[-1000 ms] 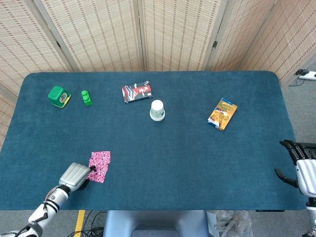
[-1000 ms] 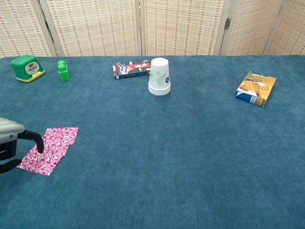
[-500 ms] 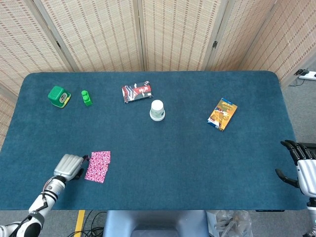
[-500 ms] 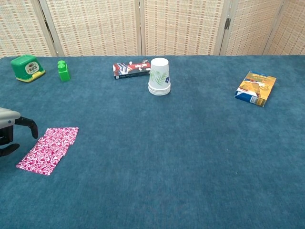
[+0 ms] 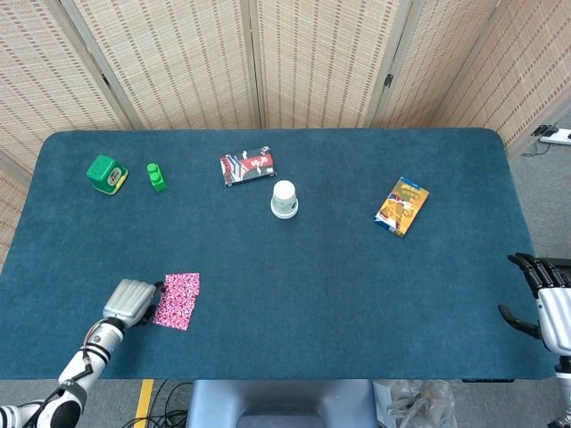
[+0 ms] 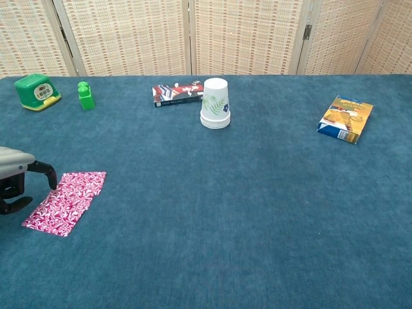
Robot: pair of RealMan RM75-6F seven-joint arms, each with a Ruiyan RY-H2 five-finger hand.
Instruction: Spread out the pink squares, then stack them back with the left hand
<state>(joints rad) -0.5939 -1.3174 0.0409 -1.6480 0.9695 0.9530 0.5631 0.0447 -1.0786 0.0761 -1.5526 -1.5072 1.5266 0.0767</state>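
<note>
The pink patterned squares [image 5: 177,300] lie flat near the table's front left as one elongated patch [image 6: 65,202]; I cannot tell separate pieces apart. My left hand [image 5: 130,301] sits just left of them, low over the cloth. In the chest view the left hand [image 6: 18,182] has its fingers [image 6: 46,174] curled down by the patch's left edge, thumb apart below, holding nothing. My right hand [image 5: 546,306] hangs off the table's front right corner with fingers spread and empty; the chest view does not show it.
At the back left stand a green box [image 5: 107,173] and a small green toy block. A dark packet [image 5: 248,166] and stacked white paper cups [image 5: 284,199] sit mid-table, an orange-blue packet [image 5: 402,205] to the right. Blue cloth [image 5: 294,294] covers the table.
One second ago a left-hand finger rested on the pink patch. The hand drew back to the left, then edged right again to the patch's edge. The right hand stayed still.
</note>
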